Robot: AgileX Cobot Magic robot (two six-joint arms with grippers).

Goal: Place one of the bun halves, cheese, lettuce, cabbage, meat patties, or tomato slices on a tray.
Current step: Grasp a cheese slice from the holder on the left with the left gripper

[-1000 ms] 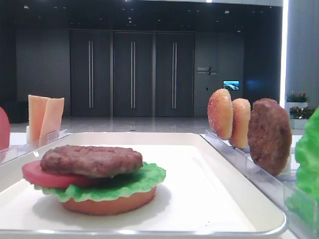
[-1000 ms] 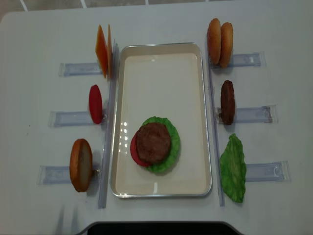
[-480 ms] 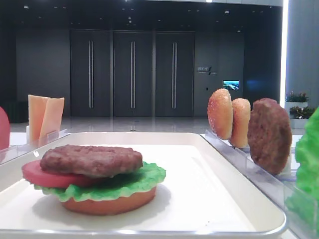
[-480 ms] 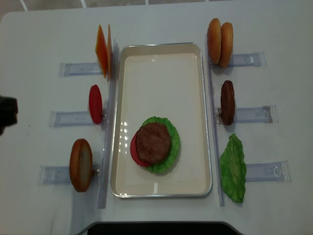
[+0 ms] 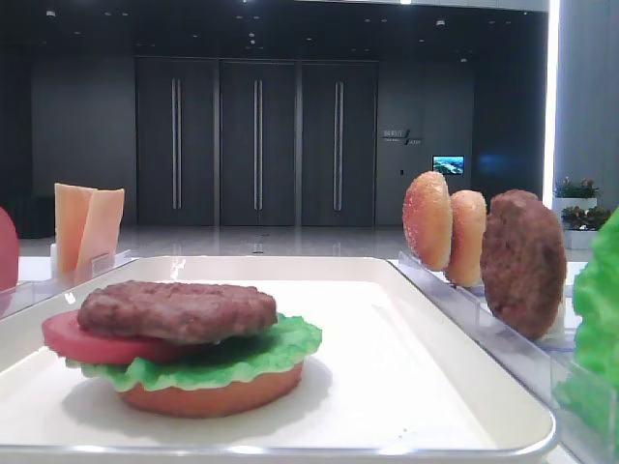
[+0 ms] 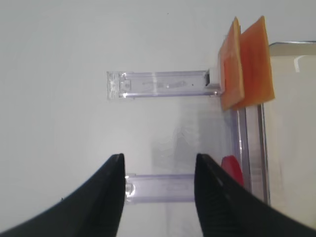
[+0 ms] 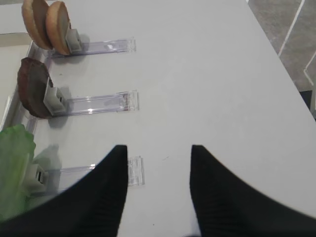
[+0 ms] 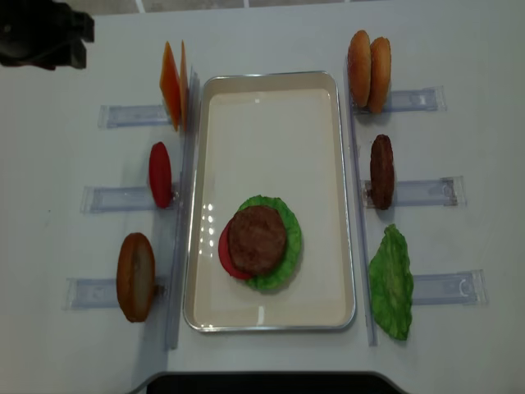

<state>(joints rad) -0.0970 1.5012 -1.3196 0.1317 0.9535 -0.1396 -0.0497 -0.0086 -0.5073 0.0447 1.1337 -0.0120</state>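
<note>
The two thin pale orange square cheese slices (image 8: 173,84) stand upright on edge, side by side, in a clear plastic rack (image 8: 135,115) just beside the far left corner of the large white rectangular tray (image 8: 271,123). On the tray, toward its near end, sits a stack: a flat orange bun half (image 5: 213,394) at the bottom, a bright green ruffled lettuce leaf (image 8: 289,238) on it, a smooth red tomato slice (image 5: 82,340) sticking out to the left, and a rough dark brown meat patty (image 8: 257,239) on top.

Left of the tray, nearer than the cheese, a second red tomato slice (image 8: 160,175) and a round golden bun half (image 8: 135,276) each stand on edge in their own racks. Right of the tray stand two domed speckled bun halves (image 8: 368,70), another brown patty (image 8: 381,171) and a green lettuce piece (image 8: 391,281).

The left pincer (image 6: 158,192) hovers over the white surface (image 8: 66,164) left of the cheese rack, its dark fingers (image 6: 106,197) spread wide and holding nothing. The right pincer (image 7: 158,187) hangs over the surface right of the tray, beside the lettuce rack; its fingers (image 7: 217,192) appear well apart and empty, though only their tips show.
</note>
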